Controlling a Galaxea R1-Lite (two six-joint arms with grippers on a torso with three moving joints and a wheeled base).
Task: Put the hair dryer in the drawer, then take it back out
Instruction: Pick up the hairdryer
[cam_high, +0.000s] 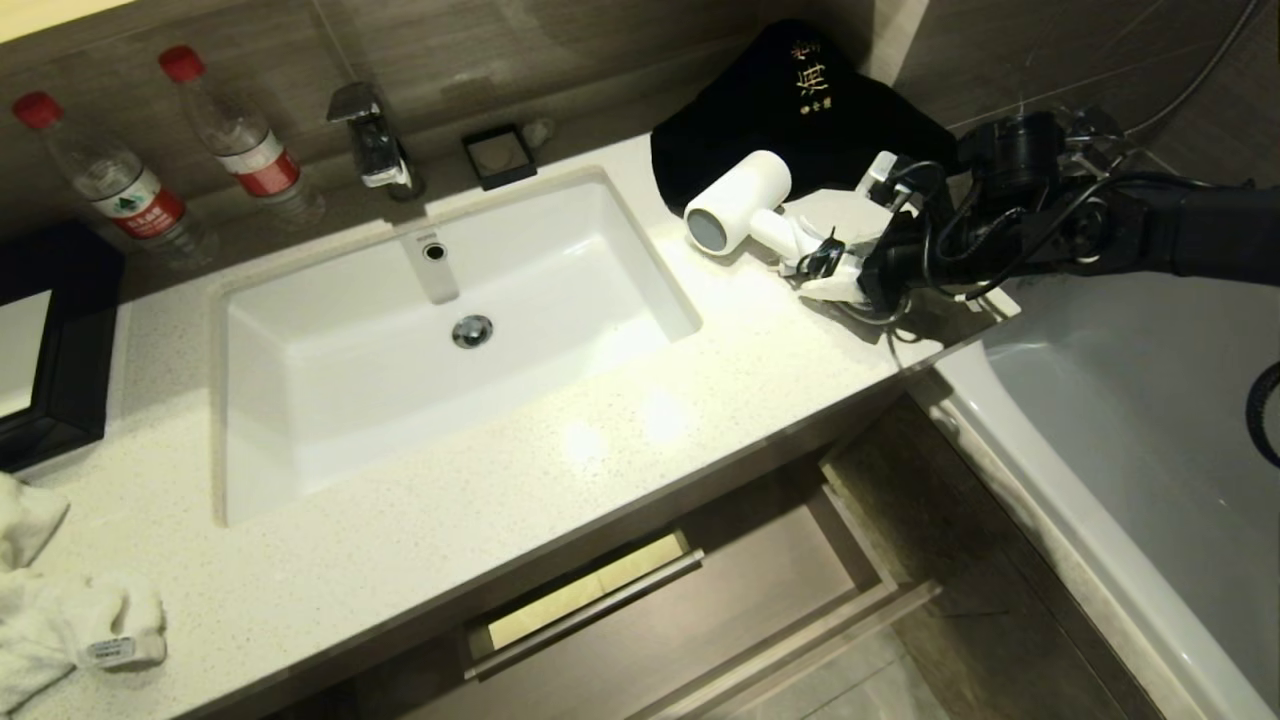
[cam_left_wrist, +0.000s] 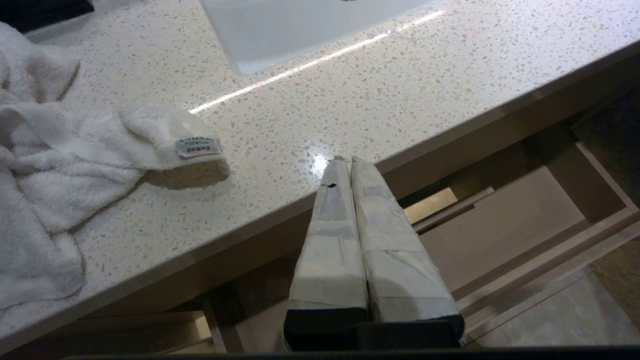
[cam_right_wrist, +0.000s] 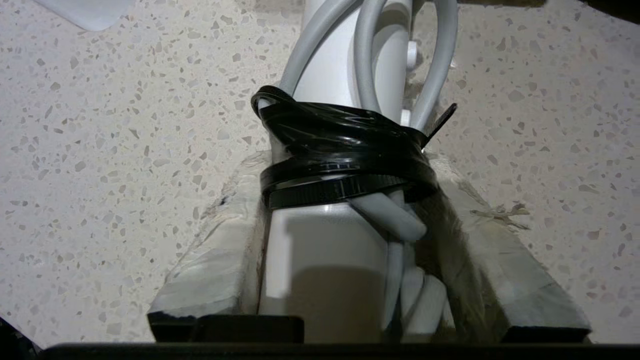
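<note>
The white hair dryer lies on the stone counter to the right of the sink, its grey round end toward the basin. My right gripper reaches in from the right and is shut on the handle. One taped finger sits on each side of the handle and the bundled white cord, just behind the black strap. Below the counter the wood-grain drawer stands pulled open, with nothing visible in it. My left gripper is shut and empty, parked at the counter's front edge above the drawer.
A black bag lies right behind the hair dryer. The sink, the faucet and two water bottles fill the middle and left. A white towel is at the near left and a bathtub at the right.
</note>
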